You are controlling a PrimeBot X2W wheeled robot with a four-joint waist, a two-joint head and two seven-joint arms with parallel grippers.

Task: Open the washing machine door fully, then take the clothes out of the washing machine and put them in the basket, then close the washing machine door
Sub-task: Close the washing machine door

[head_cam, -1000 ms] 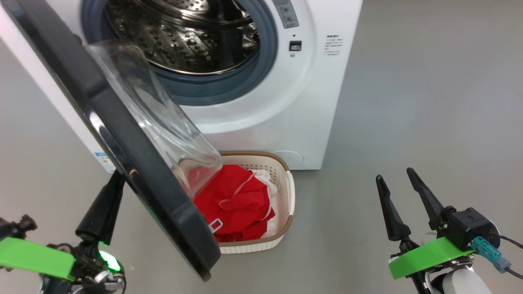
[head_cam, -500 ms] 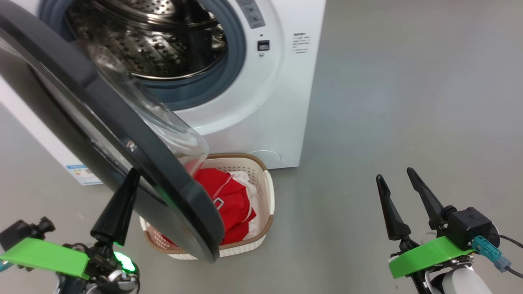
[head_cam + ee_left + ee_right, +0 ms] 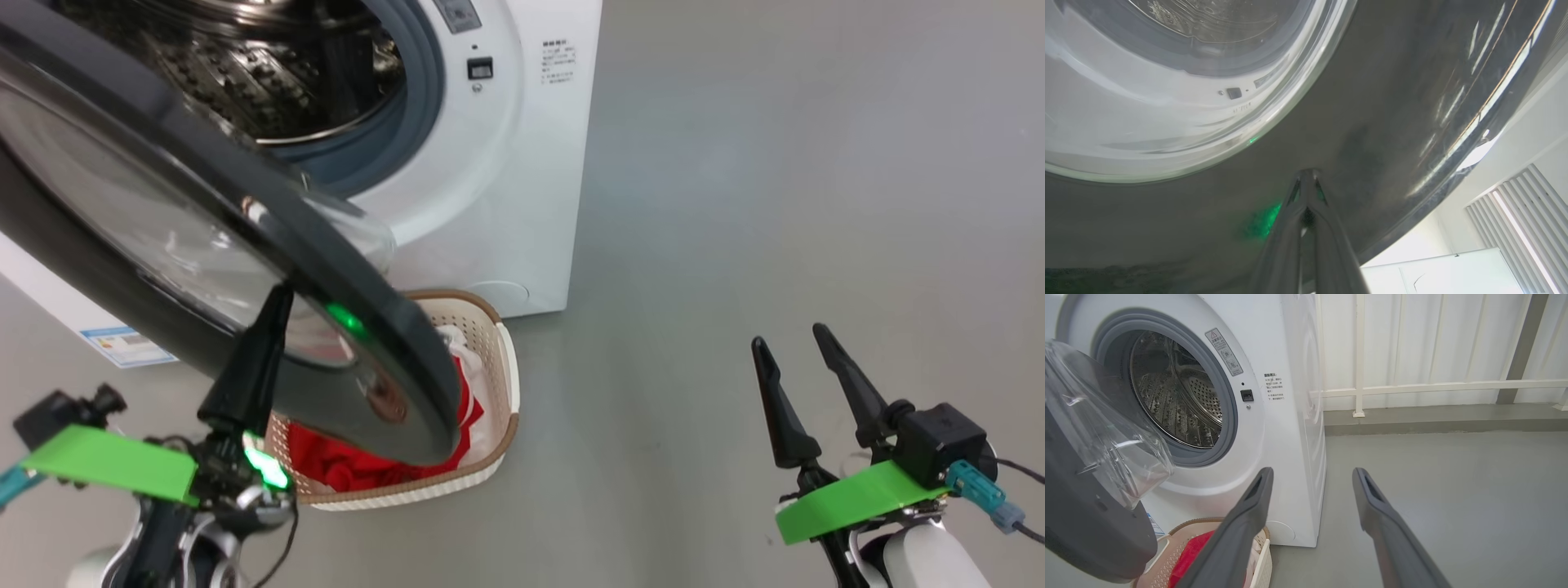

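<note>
Washing machine door (image 3: 188, 245): half-swung, outer face toward the robot, glass bowl toward the drum. Closing appears to be the step in hand.

Left gripper (image 3: 276, 306): nearest item, set against the door's outer face. Fingers pinched together, holding nothing, tip touching the glossy black rim just below the window. Advice: stay on the rim, off the glass, and push square to the face along the hinge arc so the tip does not skid on the gloss.

Right gripper (image 3: 789, 336): well to the right of the door, fingers spread wide, empty. Best kept out of the door's sweep.

Basket (image 3: 500, 384): on the floor beneath the door's lower edge. Whether the door clears its rim cannot be told, so watch for a snag.

Clothes (image 3: 343, 469): red fabric with a white piece beside it, inside the basket, partly hidden by the door.

Washing machine (image 3: 506, 163): beyond the door. Drum (image 3: 1180, 404) shows bare steel, with no fabric across the grey gasket (image 3: 1231, 416). Finish with a firm press until the latch catches.
</note>
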